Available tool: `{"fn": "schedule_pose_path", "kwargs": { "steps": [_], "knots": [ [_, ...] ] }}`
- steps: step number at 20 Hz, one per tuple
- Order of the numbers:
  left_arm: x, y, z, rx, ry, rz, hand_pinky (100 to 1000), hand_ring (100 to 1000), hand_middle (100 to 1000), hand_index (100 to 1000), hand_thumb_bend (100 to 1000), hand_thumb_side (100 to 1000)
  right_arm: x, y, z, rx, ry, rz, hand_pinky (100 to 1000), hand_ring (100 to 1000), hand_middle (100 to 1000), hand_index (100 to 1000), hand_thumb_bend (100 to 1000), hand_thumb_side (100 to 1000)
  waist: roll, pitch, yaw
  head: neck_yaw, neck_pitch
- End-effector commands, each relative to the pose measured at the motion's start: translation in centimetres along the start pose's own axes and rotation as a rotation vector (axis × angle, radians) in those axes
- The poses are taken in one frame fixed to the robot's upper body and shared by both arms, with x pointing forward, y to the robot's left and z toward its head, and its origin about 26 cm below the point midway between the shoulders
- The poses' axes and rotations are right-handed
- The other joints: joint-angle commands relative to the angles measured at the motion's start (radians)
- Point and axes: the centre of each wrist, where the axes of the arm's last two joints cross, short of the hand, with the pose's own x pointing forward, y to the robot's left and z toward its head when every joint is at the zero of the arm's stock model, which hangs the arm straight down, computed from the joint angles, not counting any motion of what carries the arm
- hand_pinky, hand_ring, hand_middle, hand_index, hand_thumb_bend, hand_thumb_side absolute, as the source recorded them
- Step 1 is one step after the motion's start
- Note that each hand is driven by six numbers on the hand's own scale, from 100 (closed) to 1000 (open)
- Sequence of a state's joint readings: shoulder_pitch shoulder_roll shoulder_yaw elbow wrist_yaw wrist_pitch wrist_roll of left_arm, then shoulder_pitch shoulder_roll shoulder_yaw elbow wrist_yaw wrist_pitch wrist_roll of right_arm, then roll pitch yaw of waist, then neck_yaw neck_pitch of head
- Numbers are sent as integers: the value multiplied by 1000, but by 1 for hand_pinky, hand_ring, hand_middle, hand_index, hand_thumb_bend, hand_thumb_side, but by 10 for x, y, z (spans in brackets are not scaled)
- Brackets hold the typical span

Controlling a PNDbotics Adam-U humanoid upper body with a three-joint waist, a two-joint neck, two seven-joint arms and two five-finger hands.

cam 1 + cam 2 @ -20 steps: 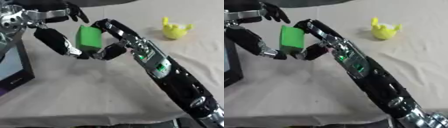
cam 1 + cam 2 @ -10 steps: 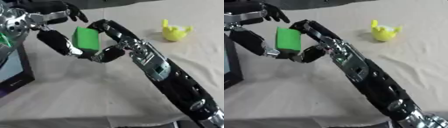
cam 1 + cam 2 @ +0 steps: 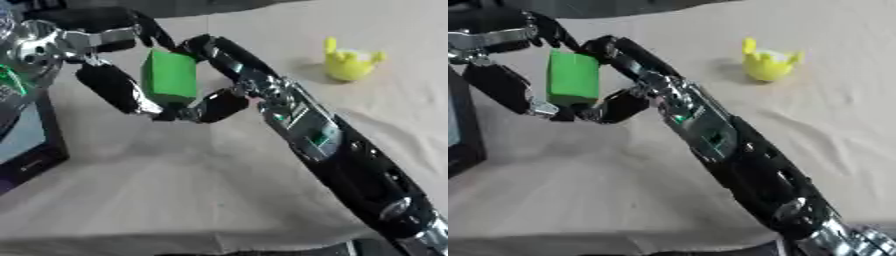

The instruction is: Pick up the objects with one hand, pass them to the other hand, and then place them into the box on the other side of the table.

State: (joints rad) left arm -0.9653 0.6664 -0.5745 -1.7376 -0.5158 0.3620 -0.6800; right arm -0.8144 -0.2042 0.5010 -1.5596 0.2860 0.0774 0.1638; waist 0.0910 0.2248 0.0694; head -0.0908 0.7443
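While the right hand's fingers [image 3: 118, 90] clasp the green block [image 3: 170, 78], open cloth [image 3: 175, 190] lies below.

beige tablecloth [image 3: 175, 190], creased

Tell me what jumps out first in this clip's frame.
A green block held in mid-air at upper left, held by the right hand, with the left hand open and reaching round it. A yellow toy sits alone on the cloth at upper right. A dark box shows at the left edge.
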Motion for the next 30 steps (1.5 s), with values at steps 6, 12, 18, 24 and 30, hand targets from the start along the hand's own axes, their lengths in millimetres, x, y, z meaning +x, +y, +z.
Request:
{"fn": "schedule_pose_path", "kwargs": {
  "steps": [6,12,18,24,30],
  "knots": [
    [-4,7,2,42,40,-29,847,854,823,859,623,395,16,-8,-4,-26,-69,29,838,683,585,647,288,100,10,-17,0,5,-11],
    [-5,6,2,67,48,-19,823,822,781,822,615,377,18,-8,-3,-22,-77,31,837,684,584,646,297,100,10,-15,-1,5,-15],
    [1,11,11,123,28,-9,789,748,673,715,577,351,15,-7,-3,-13,-56,29,835,681,584,646,313,100,10,-13,2,4,-17],
    [8,13,18,146,13,-13,761,693,595,648,512,281,15,-9,-1,-12,-43,25,834,676,582,647,323,100,8,-12,2,4,-20],
    [8,13,18,163,26,-10,746,676,581,623,354,242,16,-10,0,-13,-40,21,832,672,581,645,342,100,8,-12,2,4,-25]
  ]
}}
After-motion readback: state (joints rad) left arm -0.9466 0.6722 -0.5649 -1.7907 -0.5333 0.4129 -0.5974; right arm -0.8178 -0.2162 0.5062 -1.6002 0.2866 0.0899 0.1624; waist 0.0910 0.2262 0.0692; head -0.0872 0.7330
